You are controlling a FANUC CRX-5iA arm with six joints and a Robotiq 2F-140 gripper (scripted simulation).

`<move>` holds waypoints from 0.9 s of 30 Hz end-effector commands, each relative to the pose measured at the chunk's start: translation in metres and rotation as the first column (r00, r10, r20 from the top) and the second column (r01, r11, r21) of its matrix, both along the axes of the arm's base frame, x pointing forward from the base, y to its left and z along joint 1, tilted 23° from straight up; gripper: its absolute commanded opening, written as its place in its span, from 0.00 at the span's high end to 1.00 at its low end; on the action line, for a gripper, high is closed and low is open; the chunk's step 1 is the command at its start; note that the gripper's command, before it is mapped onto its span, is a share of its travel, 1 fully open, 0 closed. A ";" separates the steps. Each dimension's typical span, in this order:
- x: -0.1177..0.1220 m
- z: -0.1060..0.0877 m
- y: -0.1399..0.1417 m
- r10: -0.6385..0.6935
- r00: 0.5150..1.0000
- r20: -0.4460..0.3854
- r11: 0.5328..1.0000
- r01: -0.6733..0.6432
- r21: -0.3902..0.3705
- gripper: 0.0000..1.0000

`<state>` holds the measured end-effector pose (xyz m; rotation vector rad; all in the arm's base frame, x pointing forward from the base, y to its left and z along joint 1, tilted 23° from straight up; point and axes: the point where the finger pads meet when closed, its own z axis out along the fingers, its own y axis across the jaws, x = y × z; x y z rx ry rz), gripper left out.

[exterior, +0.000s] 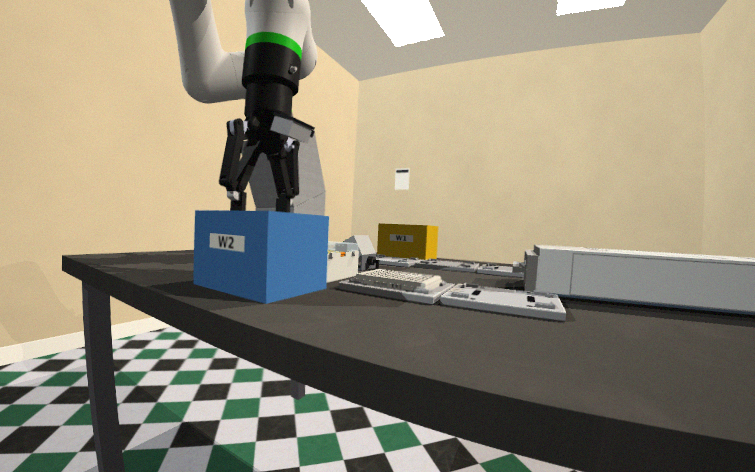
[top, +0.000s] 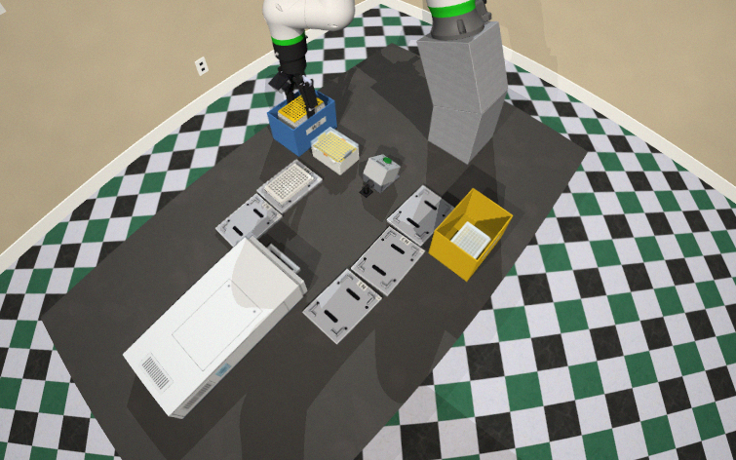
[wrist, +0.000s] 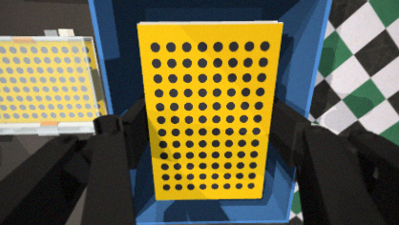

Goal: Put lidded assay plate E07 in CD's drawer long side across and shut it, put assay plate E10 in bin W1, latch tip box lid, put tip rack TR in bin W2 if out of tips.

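My gripper [top: 298, 99] reaches down into the blue bin W2 [top: 303, 124] and is shut on the tip rack TR [top: 294, 110]. In the wrist view the rack's yellow top [wrist: 208, 110] shows only dark empty holes, and my gripper [wrist: 206, 107] clamps its long sides inside the bin [wrist: 115, 57]. In the exterior view my fingers [exterior: 260, 202] dip behind the rim of W2 [exterior: 260, 255] and the rack is hidden. The tip box TB2 [top: 333, 149] stands beside W2, also in the wrist view [wrist: 48, 86]. The green DONE key [top: 381, 170] is to its right.
The yellow bin W1 [top: 470, 233] holds a clear plate [top: 469, 239]. A clear plate [top: 289, 183] sits on a deck nest. Several empty nests [top: 387, 259] lie mid-bench. The white cooler CD [top: 215, 325] has its drawer shut. The arm's grey pedestal [top: 464, 85] stands at the back.
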<state>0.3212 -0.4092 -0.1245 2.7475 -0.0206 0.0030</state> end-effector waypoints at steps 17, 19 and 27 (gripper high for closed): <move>0.001 -0.005 -0.003 0.001 1.000 0.002 1.000 -0.001 -0.003 0.90; 0.001 -0.005 -0.003 0.001 1.000 0.002 1.000 -0.001 -0.003 0.90; 0.001 -0.005 -0.003 0.001 1.000 0.002 1.000 -0.001 -0.003 0.30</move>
